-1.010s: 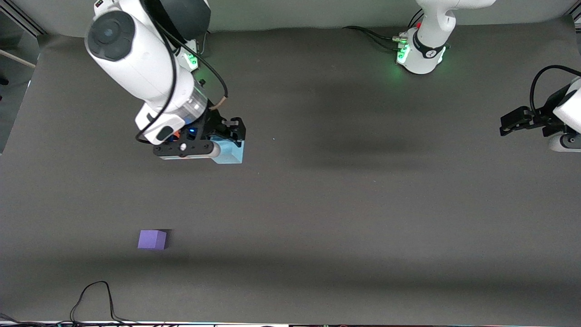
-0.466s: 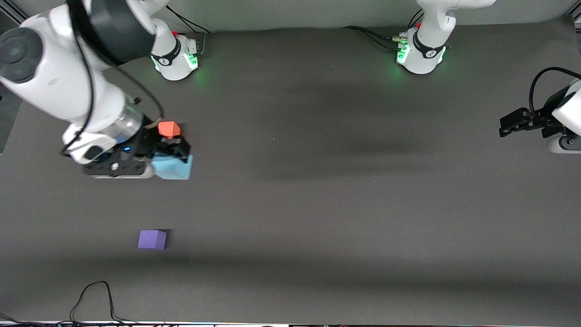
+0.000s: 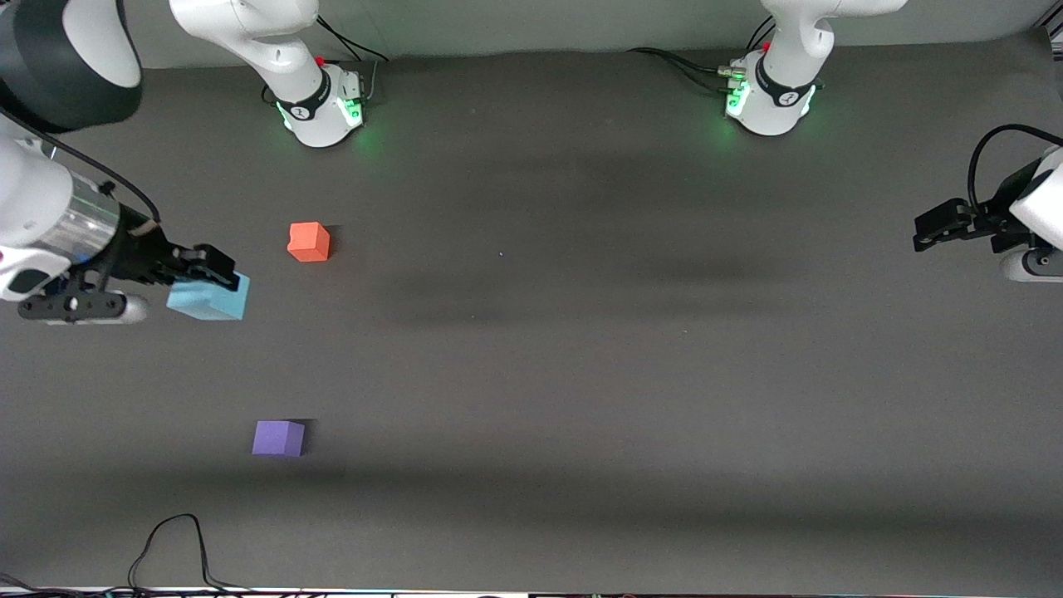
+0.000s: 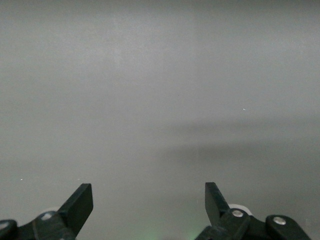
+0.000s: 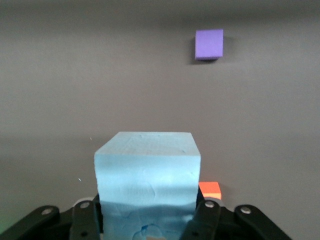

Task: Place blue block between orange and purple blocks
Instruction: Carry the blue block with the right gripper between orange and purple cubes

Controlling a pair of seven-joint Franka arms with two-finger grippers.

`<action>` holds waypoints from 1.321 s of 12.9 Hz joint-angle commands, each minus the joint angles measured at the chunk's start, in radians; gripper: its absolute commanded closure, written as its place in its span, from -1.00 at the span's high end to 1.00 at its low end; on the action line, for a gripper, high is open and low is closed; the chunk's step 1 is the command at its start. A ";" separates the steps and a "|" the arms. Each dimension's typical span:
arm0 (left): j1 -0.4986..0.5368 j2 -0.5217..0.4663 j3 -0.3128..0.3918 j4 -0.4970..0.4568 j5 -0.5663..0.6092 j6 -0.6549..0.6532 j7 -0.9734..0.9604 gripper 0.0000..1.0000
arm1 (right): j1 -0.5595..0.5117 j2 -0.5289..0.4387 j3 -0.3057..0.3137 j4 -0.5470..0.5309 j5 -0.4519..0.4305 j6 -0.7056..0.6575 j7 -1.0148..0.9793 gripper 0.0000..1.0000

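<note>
Gripping blue block (image 3: 207, 301) in right fingers (image 3: 217, 274) aloft; placing between orange (image 3: 309, 242) and purple (image 3: 278, 438) pending; left fingers (image 3: 926, 229) released, waiting.

Front cam sits high, looks down across the table (image 3: 581, 374) toward both arm bases. Right wrist cam rides close over the blue block (image 5: 147, 175); it also catches the purple block (image 5: 209, 44) and orange block (image 5: 210, 190), shared with front. Left wrist cam: only bare table, own fingers (image 4: 80, 205).
</note>
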 commanded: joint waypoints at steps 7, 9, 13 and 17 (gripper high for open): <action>-0.003 0.007 0.004 0.015 0.001 0.015 0.012 1.00 | -0.034 -0.040 -0.046 -0.432 0.006 0.406 -0.162 -0.26; -0.003 0.007 0.004 0.015 0.001 0.021 0.012 1.00 | -0.028 0.016 -0.044 -0.539 0.006 0.591 -0.171 -0.26; -0.002 0.008 0.004 0.015 0.001 0.023 0.012 1.00 | -0.020 0.257 -0.044 -0.622 0.006 0.921 -0.190 -0.26; -0.003 0.008 0.004 0.015 0.001 0.024 0.012 1.00 | -0.024 0.386 -0.052 -0.619 -0.001 1.072 -0.208 -0.21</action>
